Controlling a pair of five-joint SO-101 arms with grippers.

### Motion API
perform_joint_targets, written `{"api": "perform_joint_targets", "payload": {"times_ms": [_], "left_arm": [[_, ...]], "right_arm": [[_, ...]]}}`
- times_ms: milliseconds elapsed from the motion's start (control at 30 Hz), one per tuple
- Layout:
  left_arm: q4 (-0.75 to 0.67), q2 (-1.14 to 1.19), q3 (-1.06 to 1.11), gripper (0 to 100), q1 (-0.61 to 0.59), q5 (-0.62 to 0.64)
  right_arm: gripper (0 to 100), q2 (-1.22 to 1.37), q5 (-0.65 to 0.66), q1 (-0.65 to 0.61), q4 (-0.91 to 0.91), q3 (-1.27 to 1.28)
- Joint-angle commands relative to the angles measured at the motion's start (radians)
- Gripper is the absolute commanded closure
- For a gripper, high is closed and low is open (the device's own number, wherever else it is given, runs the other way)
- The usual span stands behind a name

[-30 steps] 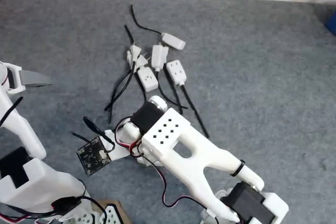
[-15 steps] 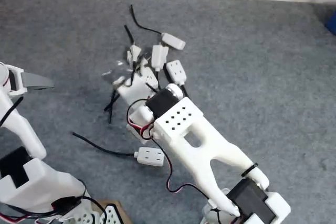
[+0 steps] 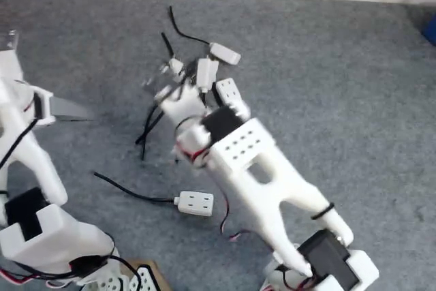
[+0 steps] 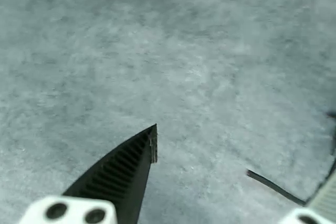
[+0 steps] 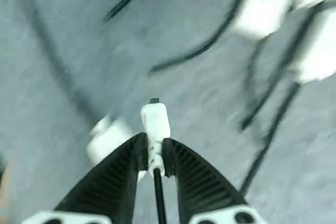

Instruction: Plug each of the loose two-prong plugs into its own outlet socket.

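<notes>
Right claw (image 5: 154, 141) is clamped on a white two-prong plug (image 5: 155, 121). Its ribbed black fingers (image 5: 126, 166) pinch the rear of the body, and the thin black cord (image 5: 157, 187) runs back out between them. In the high view this claw sits over the tangle of white pieces and cords at the far middle of the worktop (image 3: 340, 66), with the far socket (image 3: 228, 91) just beside it. The near socket (image 3: 194, 202) lies alone on its own cord, well apart and closer to the arm bases. Left claw (image 4: 231, 166) has its jaws apart over bare worktop, away from the tangle. I read the step as carrying the plug to a socket. I'd get the plug square to the slotted face, prongs in line with the slots, then come in low and push straight along the plug's axis. The sockets are loose, so I expect one to skid when pushed, and I'd pin it with the left claw first. I'd also watch that the cords don't snag. Plug and sockets look like hard, smooth, boxy white plastic, with a dark stub at the plug's tip. The cords look rubbery and limp, and the worktop is a grey, felt-like nap.
</notes>
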Motion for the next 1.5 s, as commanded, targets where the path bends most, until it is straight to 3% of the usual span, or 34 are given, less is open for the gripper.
{"api": "perform_joint_targets", "payload": {"times_ms": [0,133,600,867,1133,1467], "left_arm": [[0.068,-0.018,-0.064,53,0.062,0.029],[0.071,-0.008,-0.076,53,0.061,0.029],[0.069,-0.007,-0.074,53,0.042,0.025],[0.077,-0.007,-0.073,53,0.044,0.025],[0.074,-0.007,-0.073,53,0.042,0.025],[0.074,-0.007,-0.073,53,0.042,0.025]], "right_arm": [[99.1,0.025,0.097,0.102,-0.286,0.107],[99.1,0.084,0.255,0.096,-0.504,0.321],[99.1,-0.154,0.543,0.05,-0.486,0.677],[98.0,-0.289,0.503,0.053,-0.481,0.75],[79.5,-0.289,0.519,0.062,-0.461,0.748],[78.9,-0.251,0.517,0.056,-0.461,0.748]]}}
